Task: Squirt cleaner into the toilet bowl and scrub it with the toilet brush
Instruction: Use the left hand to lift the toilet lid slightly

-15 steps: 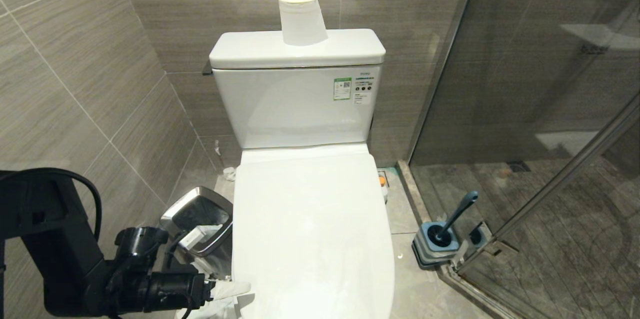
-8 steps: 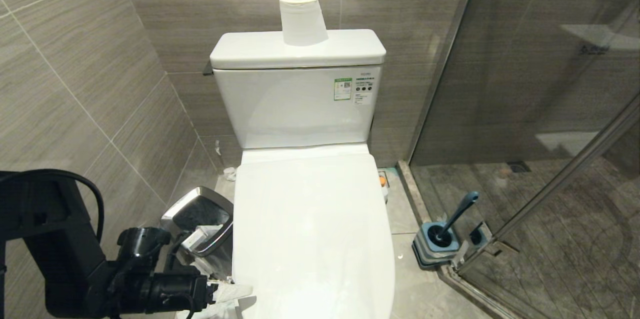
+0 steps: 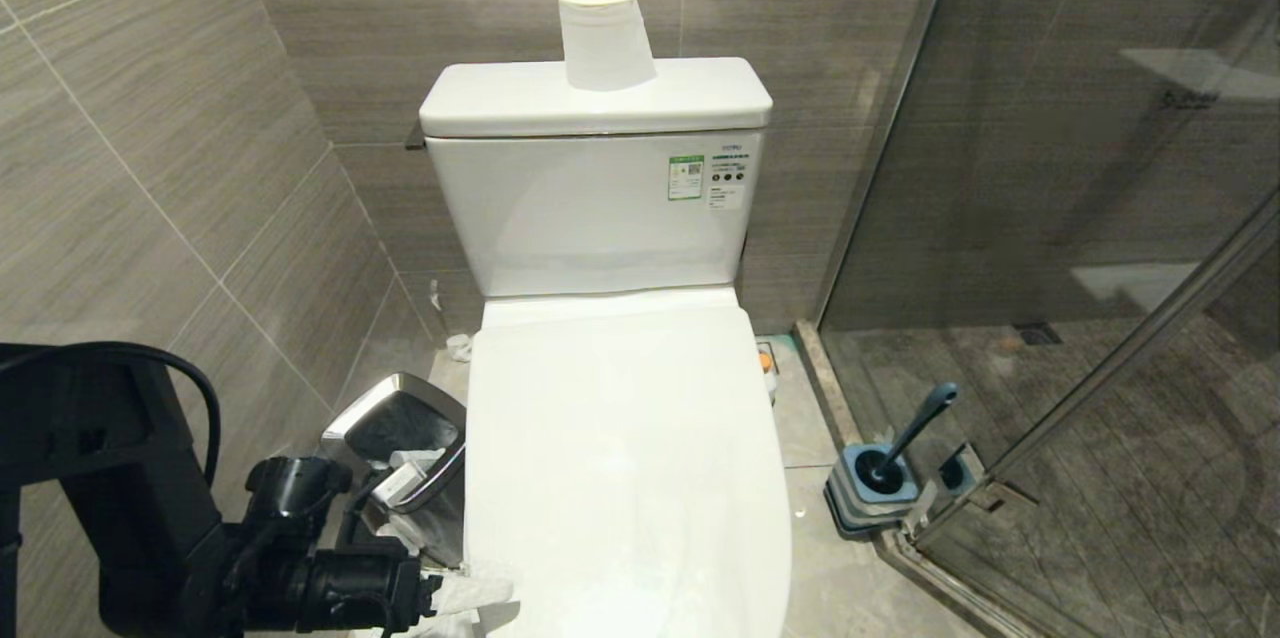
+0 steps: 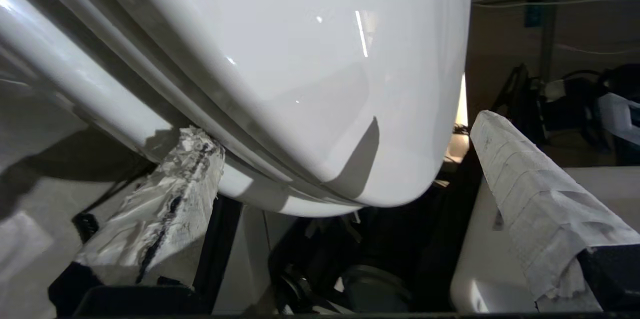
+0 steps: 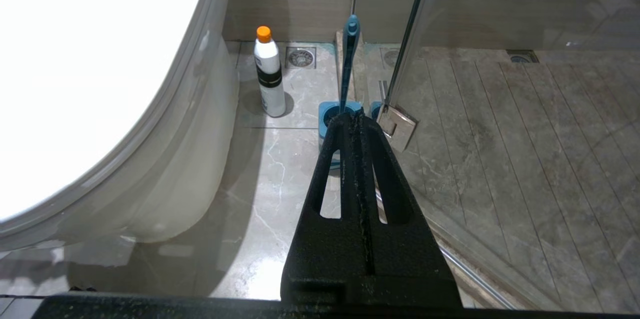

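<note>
Large white glossy ceramic toilet bowl (image 3: 625,478), lid down: hinged plastic, light but slick. Left gripper (image 4: 345,199), tape-wrapped fingers (image 4: 165,209) wide, straddles the lid's front lip (best purchase underneath).

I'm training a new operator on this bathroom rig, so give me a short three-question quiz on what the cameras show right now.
1. True or false: the toilet lid is raised.
2. Where is the toilet brush? A) in the left gripper B) standing in its holder on the floor by the glass door C) lying on the lid
3. Fill in: the cleaner stands upright on the ____, beside the toilet.

Key
1. False: it is down, with the open left gripper at its front left edge.
2. B
3. floor. The right gripper is shut and holds nothing.
</note>
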You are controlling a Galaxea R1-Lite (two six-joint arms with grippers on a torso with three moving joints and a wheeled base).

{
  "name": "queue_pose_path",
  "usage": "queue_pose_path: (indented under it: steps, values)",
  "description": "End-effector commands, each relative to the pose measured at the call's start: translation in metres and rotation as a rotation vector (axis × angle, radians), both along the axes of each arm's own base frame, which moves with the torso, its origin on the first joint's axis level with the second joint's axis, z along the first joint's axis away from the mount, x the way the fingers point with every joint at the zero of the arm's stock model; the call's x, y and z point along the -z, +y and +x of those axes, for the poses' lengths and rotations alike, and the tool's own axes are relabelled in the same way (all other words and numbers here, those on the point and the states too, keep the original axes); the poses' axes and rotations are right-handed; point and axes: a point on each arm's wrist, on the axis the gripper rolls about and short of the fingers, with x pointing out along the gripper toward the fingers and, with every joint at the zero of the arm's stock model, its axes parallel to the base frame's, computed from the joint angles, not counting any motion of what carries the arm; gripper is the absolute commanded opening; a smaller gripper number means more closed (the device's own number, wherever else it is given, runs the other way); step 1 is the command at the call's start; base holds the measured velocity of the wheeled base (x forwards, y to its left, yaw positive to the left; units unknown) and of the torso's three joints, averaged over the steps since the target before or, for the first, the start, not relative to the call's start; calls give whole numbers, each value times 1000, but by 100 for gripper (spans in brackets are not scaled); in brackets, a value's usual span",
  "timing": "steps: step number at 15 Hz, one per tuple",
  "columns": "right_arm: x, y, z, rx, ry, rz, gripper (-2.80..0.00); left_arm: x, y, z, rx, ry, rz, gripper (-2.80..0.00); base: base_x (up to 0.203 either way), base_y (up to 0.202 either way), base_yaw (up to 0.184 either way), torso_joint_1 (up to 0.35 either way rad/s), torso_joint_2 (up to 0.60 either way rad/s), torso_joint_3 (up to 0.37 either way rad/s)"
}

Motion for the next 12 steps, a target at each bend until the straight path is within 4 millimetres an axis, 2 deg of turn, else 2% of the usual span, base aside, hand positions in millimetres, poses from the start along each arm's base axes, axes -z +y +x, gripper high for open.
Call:
queue_pose_path:
  steps: [1,12]
  values:
    - [0,0,0,0,1,-1,-280,-6,-4,1,30,-18,-41,0,0,0,0,0,0,0]
    - [0,0,0,0,2,0,-280,-43,-5,0,55,-24,-166,0,0,0,0,0,0,0]
